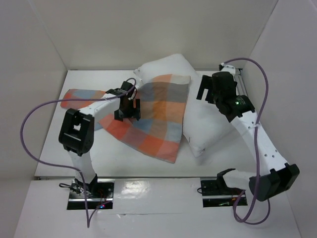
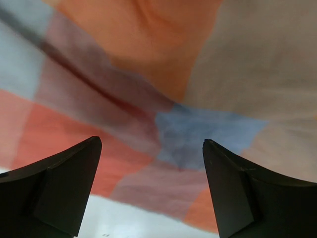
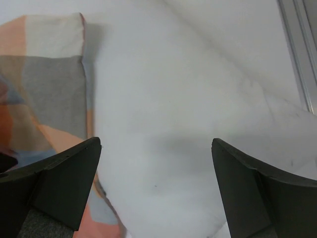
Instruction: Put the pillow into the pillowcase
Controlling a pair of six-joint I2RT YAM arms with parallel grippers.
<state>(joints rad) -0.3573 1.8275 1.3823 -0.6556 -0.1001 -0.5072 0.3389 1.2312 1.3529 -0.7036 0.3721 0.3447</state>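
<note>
The white pillow (image 1: 208,124) lies slanted from the back middle of the table toward the right. The checked pillowcase (image 1: 158,124) is draped over its left part and spreads out flat to the left. My left gripper (image 1: 130,110) hovers open over the pillowcase's left half. In the left wrist view the cloth (image 2: 163,74) fills the space beyond the gripper (image 2: 152,144), with nothing between the fingers. My right gripper (image 1: 208,91) stands open above the pillow's right part. In the right wrist view the gripper (image 3: 156,144) is over bare pillow (image 3: 188,99), with the pillowcase edge (image 3: 44,74) at the left.
White walls enclose the table (image 1: 99,158) at the back and both sides. A metal rail (image 1: 241,79) runs along the back right, beside the right wrist. Purple cables loop off both arms.
</note>
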